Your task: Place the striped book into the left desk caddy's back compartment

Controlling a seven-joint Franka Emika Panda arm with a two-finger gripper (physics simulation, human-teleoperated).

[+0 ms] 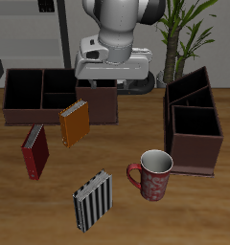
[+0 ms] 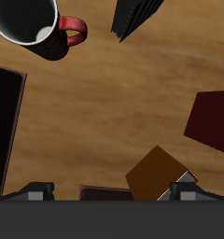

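**Striped book untouched; arm high at the back of the table**

Landmark: the mug (image 1: pixel 153 174), white inside, red-patterned outside.

Nearest the table's front edge, just beside the mug, lies the striped book (image 1: pixel 93 200), upright on its edge and skewed at an angle. Nothing touches it.

Farther back from the mug, on the same side as the striped one, a red book (image 1: pixel 34 150) and an orange book (image 1: pixel 74 122) rest well apart from the mug. Neither belongs to the task.

Close behind the mug stands the left desk caddy (image 1: pixel 195 142), three cells in a row running away from the front edge. Its back compartment (image 1: pixel 189 93) is the cell farthest from the mug; it looks dark and empty. A wider caddy (image 1: pixel 40 96) sits across the table.

Farthest back, the gripper (image 2: pixel 109 191) hangs high, looking down; the fingers show at the two sides of the wrist view, wide apart, so the gripper is open.

Step in hand, as judged: reach for the striped book. Advice: turn the wrist to match the book's skew, come straight down over its middle, pinch across the narrow width, then lift well clear of the caddy wall before carrying it past the front cell.
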